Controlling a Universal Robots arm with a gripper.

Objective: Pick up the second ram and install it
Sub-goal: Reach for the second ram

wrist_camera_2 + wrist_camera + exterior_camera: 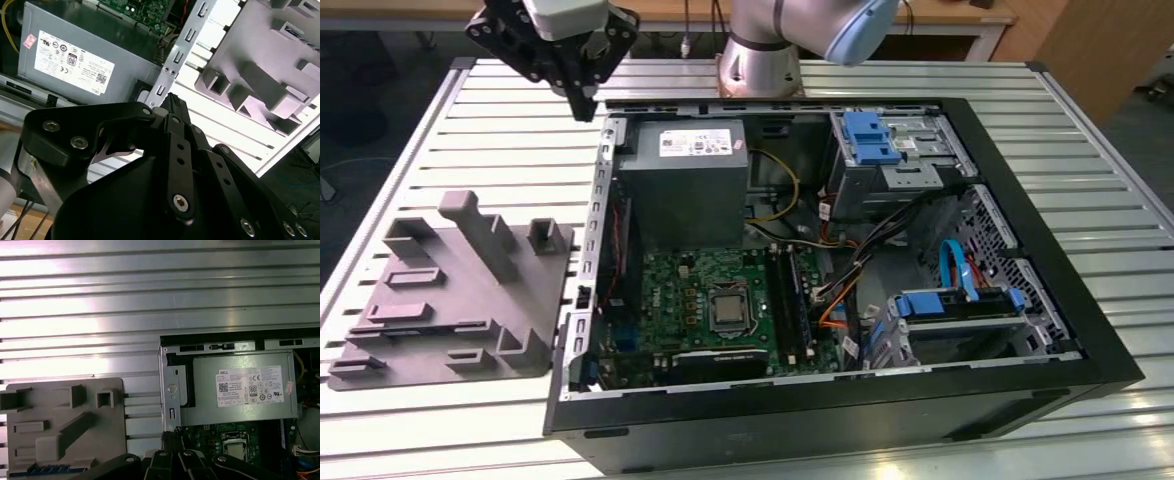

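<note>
My gripper [583,104] hangs above the slatted table just outside the far corner of the open computer case [1067,300], on the exterior view's left. Its black fingers [172,107] are shut together with nothing between them. The second ram looks like a bluish strip [50,470] lying in the grey fixture [65,425], partly cut off in the first wrist view. The grey power-supply box [683,180] sits inside the case close to the gripper. The long black slot rails [785,300] run beside the processor socket on the green motherboard [680,300].
The grey fixture [447,300] with raised posts and slots lies on the table at the exterior view's left of the case. Blue drive brackets [870,135] and a blue ribbon cable [958,270] sit in the case's right half. The arm's base [761,60] stands behind the case.
</note>
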